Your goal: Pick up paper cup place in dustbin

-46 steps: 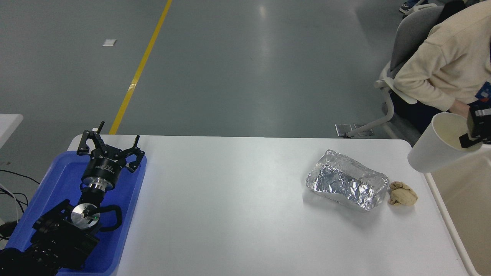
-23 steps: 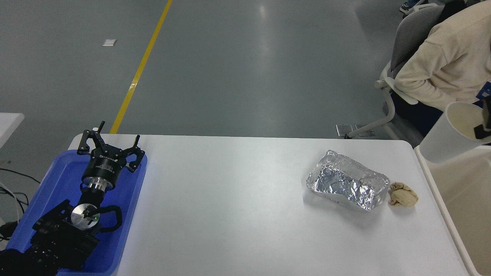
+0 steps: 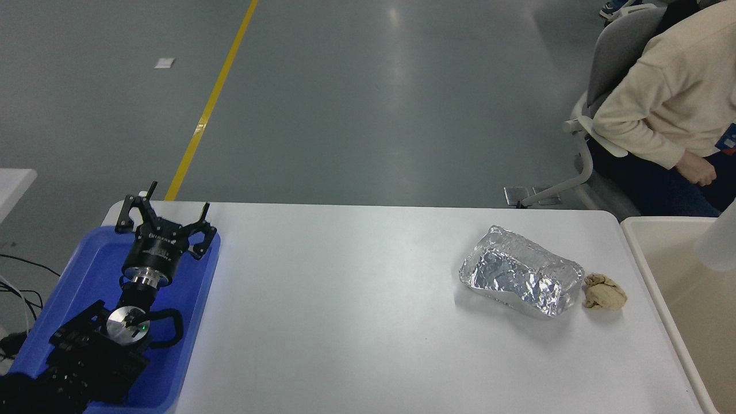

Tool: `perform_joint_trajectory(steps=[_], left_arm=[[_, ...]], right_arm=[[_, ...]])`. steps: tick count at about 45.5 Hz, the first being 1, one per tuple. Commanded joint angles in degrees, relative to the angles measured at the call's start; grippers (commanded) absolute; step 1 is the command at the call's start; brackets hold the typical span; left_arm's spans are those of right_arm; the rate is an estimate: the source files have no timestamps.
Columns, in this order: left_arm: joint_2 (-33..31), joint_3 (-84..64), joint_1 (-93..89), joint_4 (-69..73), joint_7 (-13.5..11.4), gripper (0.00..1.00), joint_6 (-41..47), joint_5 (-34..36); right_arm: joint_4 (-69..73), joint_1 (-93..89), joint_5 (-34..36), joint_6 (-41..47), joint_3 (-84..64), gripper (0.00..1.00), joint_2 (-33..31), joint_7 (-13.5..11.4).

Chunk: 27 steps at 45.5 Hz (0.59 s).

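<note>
The paper cup shows only as a blurred pale shape cut off by the picture's right edge, over the open top of the beige dustbin. The dustbin stands against the table's right end, and only its left part is in view. My right gripper is out of view, so I cannot see what holds the cup. My left gripper is parked at the lower left over the blue tray, its fingers spread open and empty.
A crinkled silver foil tray lies on the white table at the right, with a crumpled tan paper wad just right of it. A person in a cream top sits on a grey chair beyond the far right corner.
The cup has moved right and is now mostly past the picture's edge, over the dustbin. The right gripper that held its rim has left the view. The left arm has not moved.
</note>
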Motion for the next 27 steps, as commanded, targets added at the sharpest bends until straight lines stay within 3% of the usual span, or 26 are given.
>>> perform_joint_trajectory(steps=[1, 16, 27], left_arm=[[0.00, 0.00, 0.00, 0.01, 0.01, 1.00, 0.00, 0.00], [0.00, 0.00, 0.00, 0.01, -0.08, 1.00, 0.00, 0.08], [0.00, 0.00, 0.00, 0.01, -0.08, 1.00, 0.00, 0.00]], right_arm=[[-14.19, -20.33, 2.87, -8.67, 8.72, 0.00, -1.88, -0.08], [-40.82, -55.58, 2.78, -9.12, 40.01, 0.00, -1.00, -0.69], [-54.45, -68.86, 2.69, -10.43, 50.04, 0.00, 5.93, -2.45]])
